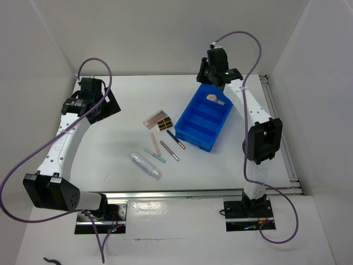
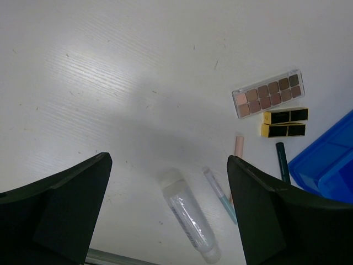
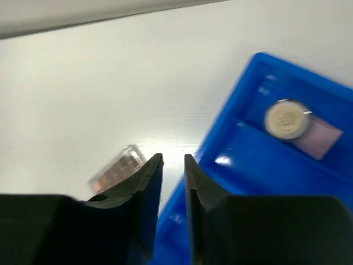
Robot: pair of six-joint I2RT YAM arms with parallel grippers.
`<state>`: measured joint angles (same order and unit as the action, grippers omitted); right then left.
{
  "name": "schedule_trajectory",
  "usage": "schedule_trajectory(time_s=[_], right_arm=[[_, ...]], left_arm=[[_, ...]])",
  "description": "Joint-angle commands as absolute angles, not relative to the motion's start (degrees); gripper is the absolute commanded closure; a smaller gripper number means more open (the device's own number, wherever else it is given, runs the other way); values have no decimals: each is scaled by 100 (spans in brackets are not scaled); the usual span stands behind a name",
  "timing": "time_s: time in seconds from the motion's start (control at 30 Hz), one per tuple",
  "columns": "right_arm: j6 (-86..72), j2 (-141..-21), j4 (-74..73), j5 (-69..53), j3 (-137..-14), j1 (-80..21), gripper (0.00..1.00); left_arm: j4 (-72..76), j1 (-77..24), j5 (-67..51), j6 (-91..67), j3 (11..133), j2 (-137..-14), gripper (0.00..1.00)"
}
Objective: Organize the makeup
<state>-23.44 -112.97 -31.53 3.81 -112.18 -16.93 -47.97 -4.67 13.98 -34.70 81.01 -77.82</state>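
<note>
The makeup lies mid-table. An eyeshadow palette [image 1: 155,118] and black pieces with gold squares [image 1: 164,125] sit together. Several thin pencils [image 1: 165,147] lie below them. A clear tube [image 1: 145,164] lies nearest the arms, also in the left wrist view [image 2: 188,215]. A round compact [image 1: 211,97] and a pink square compact [image 1: 220,102] lie in the far compartment of the blue bin [image 1: 193,131]. My left gripper [image 2: 168,160] is wide open and empty, high over the table's left [image 1: 109,105]. My right gripper [image 3: 174,157] hovers above the bin's far left corner, empty, its jaws a narrow gap apart.
White walls close in the table on the left, back and right. A metal rail [image 1: 193,193] runs along the near edge. The bin [image 3: 259,165] stands right of centre with its near compartments bare.
</note>
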Motion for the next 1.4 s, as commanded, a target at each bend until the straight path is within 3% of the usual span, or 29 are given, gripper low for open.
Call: schedule_trajectory(time_s=[0.0, 0.03, 0.13, 0.27, 0.5, 0.53, 0.67, 0.8, 1.13, 1.37], right_arm=[[-2048, -11215, -3445, 957, -11188, -2100, 72], [-2100, -11215, -3445, 819, -11101, -2101, 80], [-2005, -11215, -3445, 414, -11030, -2380, 88], [-1653, -11329, -3743, 229, -10978, -3039, 85], [-1047, -11259, -3937, -132, -10056, -4385, 57], [-872, -11163, -3885, -402, -9924, -4508, 47], [-686, -11039, -3762, -589, -9546, -5350, 24], [-686, -11179, -3701, -642, -9422, -5853, 15], [-519, -11864, -3130, -97, -9316, -6267, 14], [-633, -12094, -2760, -360, -9036, -6267, 29]], left_arm=[[-4658, -439, 1327, -3445, 8200, -7744, 0], [-4658, -439, 1327, -3445, 8200, -7743, 0], [-4658, -439, 1274, -3445, 8147, -7691, 0], [-4658, -439, 1335, -3393, 8095, -7690, 0], [-4764, -439, 1538, -3621, 8042, -7638, 0], [-4764, -439, 1590, -3699, 8042, -7638, 0], [-4965, -335, 1696, -3911, 8068, -7585, 0], [-5071, -281, 1696, -3981, 8183, -7585, 0], [-5071, -229, 1748, -3876, 8183, -7479, 0], [-4948, -229, 1749, -3876, 8077, -7365, 0]])
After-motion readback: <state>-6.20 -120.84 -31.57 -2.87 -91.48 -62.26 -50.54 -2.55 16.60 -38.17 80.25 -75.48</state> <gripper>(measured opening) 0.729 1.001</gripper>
